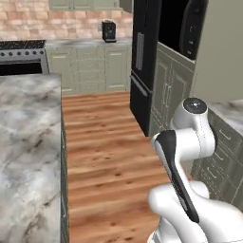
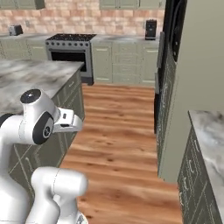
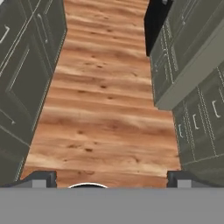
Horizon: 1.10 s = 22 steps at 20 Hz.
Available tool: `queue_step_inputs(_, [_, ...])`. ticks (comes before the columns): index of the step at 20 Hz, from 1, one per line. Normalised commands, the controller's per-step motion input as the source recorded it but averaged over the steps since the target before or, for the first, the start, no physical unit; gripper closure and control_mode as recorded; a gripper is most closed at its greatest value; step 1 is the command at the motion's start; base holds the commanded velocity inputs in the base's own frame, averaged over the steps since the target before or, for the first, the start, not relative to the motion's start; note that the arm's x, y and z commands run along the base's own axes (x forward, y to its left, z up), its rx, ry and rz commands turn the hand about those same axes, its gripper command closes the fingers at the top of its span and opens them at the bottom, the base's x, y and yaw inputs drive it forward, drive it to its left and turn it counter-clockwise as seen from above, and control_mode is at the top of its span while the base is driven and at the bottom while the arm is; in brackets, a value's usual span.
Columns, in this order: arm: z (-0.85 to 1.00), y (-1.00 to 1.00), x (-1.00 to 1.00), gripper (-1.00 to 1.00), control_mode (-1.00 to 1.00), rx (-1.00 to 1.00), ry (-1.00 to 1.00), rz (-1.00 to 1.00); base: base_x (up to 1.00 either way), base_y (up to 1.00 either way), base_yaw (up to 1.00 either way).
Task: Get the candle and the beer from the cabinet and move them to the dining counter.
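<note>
- Dining counter point(image 1: 26, 142): the grey-white marbled slab along the left of the left base view; in the right base view its top lies at left behind the arm, over a sage-green base with panelled fronts point(image 2: 72, 98).
- Gripper point(image 3: 111, 178): seen in the hand view, its two dark fingertips point(image 3: 41, 178) stand wide apart at the bottom corners, with nothing between them; it looks down on bare floor.
- Wooden floor point(image 1: 107, 152): warm plank flooring running between the dining counter and the cabinetry opposite; in the hand view it forms a strip flanked by dark green panelled fronts on both sides.
- Robot arm point(image 1: 187, 137): white links with dark joints, folded in the lower right of the left base view and the lower left of the right base view.
- Black refrigerator point(image 1: 142, 61): tall, against the far side of the aisle, beside a sage-green tall unit.
- Stove point(image 2: 70, 54): steel range with a dark oven door, set in the back row of green base units under a tan tile backsplash.
- Small black appliance point(image 1: 108, 31): on the back worktop, to the right of the stove.
</note>
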Motion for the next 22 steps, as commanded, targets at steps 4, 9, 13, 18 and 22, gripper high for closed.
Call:
queue_step_inputs(4, [0.0,0.0,0.0,-1.0,1.0,0.0,0.0,0.0,0.9,0.04,0.0])
queue_step_inputs(9, [0.0,0.0,0.0,-1.0,1.0,0.0,0.0,0.0,0.88,0.06,0.0])
queue_step_inputs(13, [0.0,0.0,0.0,-1.0,1.0,0.0,0.0,0.0,0.87,0.06,0.0])
queue_step_inputs(18, [0.0,0.0,0.0,-1.0,1.0,0.0,0.0,0.0,0.87,0.05,0.0])
queue_step_inputs(22, [0.0,0.0,0.0,-1.0,1.0,0.0,0.0,0.0,0.88,0.05,0.0])
